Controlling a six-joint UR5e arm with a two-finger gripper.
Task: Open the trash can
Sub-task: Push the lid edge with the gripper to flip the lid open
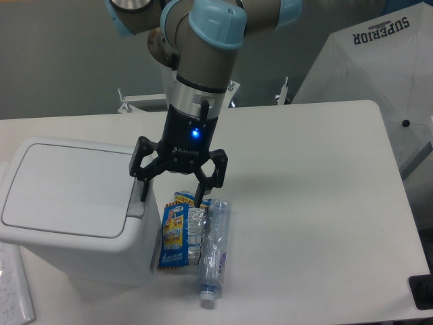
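2 fingers [143,188] spread wide, left one seemingly right at the trash can [74,206] lid's push tab [137,198]. I'd press straight down there, keeping clear of the bottle [213,252].

a white table [304,176] with rounded corners fills most of the view, its surface evenly lit with soft shadows. behind it stands a plain grey wall [61,54]. at the upper right, beyond the table's edge, a white umbrella [379,61] printed with the word "superior" leans into view. a small dark object [423,292] sits at the table's lower right corner.
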